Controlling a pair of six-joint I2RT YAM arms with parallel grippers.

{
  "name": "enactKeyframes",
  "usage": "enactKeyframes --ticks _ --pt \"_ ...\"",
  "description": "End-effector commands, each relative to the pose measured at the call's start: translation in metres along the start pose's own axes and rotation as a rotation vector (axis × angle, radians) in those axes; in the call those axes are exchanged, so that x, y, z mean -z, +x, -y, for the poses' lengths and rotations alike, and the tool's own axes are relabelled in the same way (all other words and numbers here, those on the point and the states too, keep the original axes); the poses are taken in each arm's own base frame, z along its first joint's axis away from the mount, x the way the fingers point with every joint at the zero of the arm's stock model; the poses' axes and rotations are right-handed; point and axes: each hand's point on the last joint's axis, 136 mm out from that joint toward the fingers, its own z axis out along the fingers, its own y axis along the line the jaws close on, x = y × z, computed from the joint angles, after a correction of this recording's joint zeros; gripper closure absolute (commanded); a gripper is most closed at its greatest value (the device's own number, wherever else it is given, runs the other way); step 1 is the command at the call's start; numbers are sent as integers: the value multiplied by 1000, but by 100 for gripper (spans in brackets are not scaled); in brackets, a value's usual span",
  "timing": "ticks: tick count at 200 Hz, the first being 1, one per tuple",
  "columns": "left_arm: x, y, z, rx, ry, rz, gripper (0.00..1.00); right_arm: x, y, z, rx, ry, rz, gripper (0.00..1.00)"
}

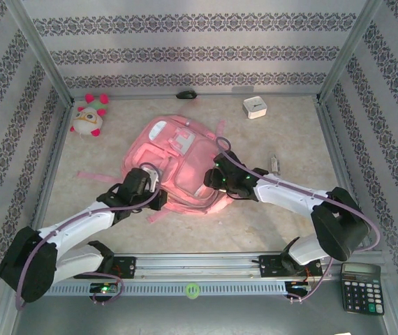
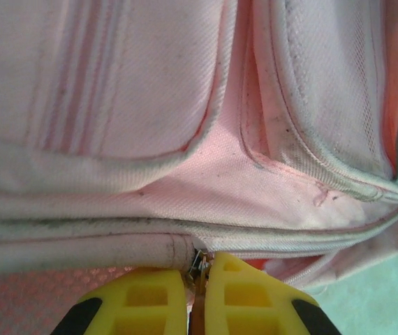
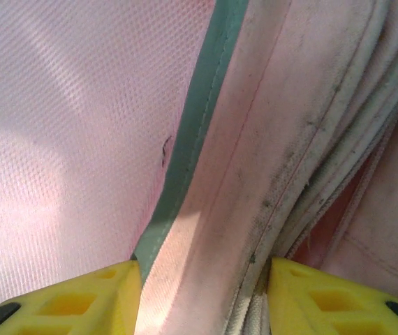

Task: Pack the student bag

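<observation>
The large pink fabric student bag [image 1: 178, 164] lies between both arms: left jaws pinch its zipper pull [image 2: 199, 264], right jaws straddle its rim, wide.

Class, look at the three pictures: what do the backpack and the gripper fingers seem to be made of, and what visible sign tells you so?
The student bag: woven pink fabric, matte, with a fine weave and stitched seams in the left wrist view; its piping looks grubby. A panel in the right wrist view looks like dotted mesh. The left gripper fingers: probably moulded yellow plastic, smooth with square recesses.
</observation>
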Motion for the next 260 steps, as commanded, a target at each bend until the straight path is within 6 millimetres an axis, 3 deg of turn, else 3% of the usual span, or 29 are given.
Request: enactKeyframes --ticks 1,21,39,51,71,98,141,183,211,218,231,247,260 --pt "-1 -16 76 -83 275 35 95 3 -4 -56 -8 -179 22 52" --pt "-3 -21 104 -105 364 42 91 4 -7 -62 2 -195 33 52" --pt "1 -27 113 -116 391 57 86 10 -10 -63 16 -203 41 51" --pt "5 -31 111 -139 363 72 77 18 -12 -61 20 -210 40 48" --pt "20 -37 99 -192 277 110 53 36 -10 -53 35 -210 32 43" --pt "49 -43 80 -278 180 142 38 60 0 -42 115 -186 6 40" --pt "85 -55 61 -584 57 162 32 82 36 -33 206 -127 -86 39" --pt "81 -53 38 -610 -57 44 32 74 44 7 -24 -65 -90 38" --pt "81 -43 33 -812 -64 -17 30 84 51 -21 54 -161 -86 41" --pt "81 -50 28 -842 -103 -2 29 85 53 -25 90 -162 -82 41" --pt "81 -61 23 -806 -100 -3 28 80 55 -13 60 -113 -94 41" --pt "75 -66 26 -644 -30 -26 29 68 55 10 -75 -73 -110 39" --pt "67 -65 33 -488 20 -39 30 61 48 10 -130 -116 -89 39"
